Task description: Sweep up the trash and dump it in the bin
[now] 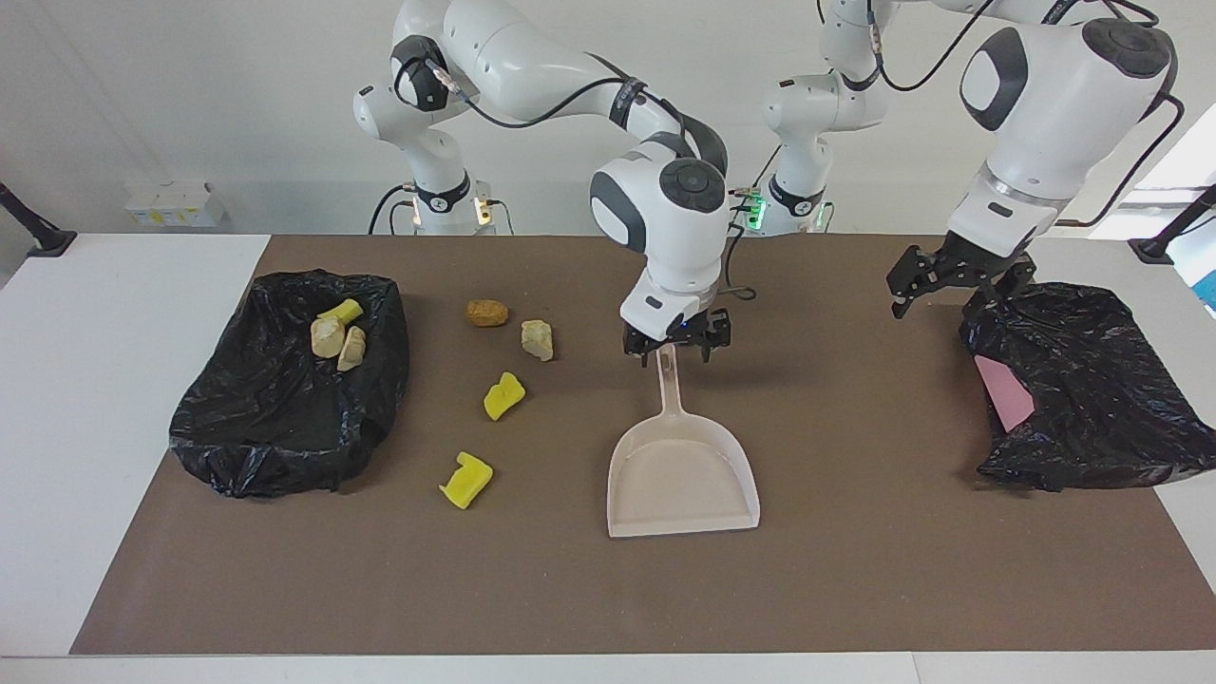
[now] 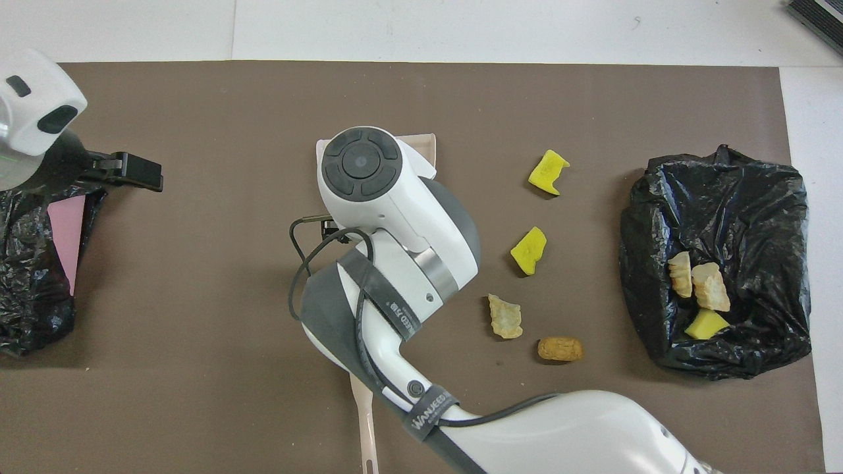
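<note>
Brown mat [image 1: 855, 589] covers most of the white table [image 1: 123, 399]. Two bins lined with black bags sit on it: one bin [image 1: 285, 418] at the right arm's end, the other bag-lined bin [image 1: 1092, 399] at the left arm's end, with a pink patch showing at its side.

Beige dustpan [image 1: 684, 475] lies flat mid-mat, pan mouth away from the robots, handle pointing toward them. The pan looks bare inside.

Right gripper [image 1: 676, 350] hangs just above the top of the dustpan handle, jaws spread wide, fingers either side of the handle and clear of it; nothing held. Overhead, the arm covers most of the pan.

Left gripper [image 1: 936, 285] is in the air by the rim of the bin at its own end, jaws open, empty.

Trash: three pieces [image 1: 337, 332] lie in the bin at the right arm's end, two tan and one yellow. Four pieces [image 1: 503, 394] are loose on the mat between that bin and the dustpan: an orange-brown lump and a tan lump nearer the robots, two yellow chunks farther out, all apart from each other
</note>
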Robot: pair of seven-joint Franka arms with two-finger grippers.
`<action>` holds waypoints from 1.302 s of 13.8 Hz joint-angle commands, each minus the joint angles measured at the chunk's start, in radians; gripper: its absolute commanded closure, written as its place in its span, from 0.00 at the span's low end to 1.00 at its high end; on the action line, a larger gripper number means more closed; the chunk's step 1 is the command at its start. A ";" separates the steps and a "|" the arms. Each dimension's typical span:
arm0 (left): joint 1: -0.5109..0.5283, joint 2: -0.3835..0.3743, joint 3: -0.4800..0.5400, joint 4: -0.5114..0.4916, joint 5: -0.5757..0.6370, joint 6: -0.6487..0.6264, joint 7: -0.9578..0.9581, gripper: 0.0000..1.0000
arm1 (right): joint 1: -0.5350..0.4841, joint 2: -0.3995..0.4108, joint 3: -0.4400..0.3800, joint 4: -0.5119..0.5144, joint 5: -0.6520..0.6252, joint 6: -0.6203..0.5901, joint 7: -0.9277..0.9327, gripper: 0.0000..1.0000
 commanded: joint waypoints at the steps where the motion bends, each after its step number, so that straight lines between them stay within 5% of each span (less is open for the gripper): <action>1: -0.050 0.039 0.007 0.002 -0.006 0.046 -0.003 0.00 | 0.041 -0.208 -0.002 -0.265 0.023 0.020 0.040 0.00; 5: -0.102 0.101 0.006 0.006 -0.002 0.084 -0.061 0.00 | 0.138 -0.346 -0.002 -0.459 0.025 0.053 0.094 0.00; 9: -0.216 0.173 0.007 0.006 0.018 0.165 -0.179 0.00 | 0.210 -0.482 -0.002 -0.720 0.086 0.219 0.132 0.00; 18: -0.398 0.271 0.006 -0.083 0.038 0.352 -0.392 0.00 | 0.379 -0.496 0.000 -0.984 0.115 0.487 0.275 0.00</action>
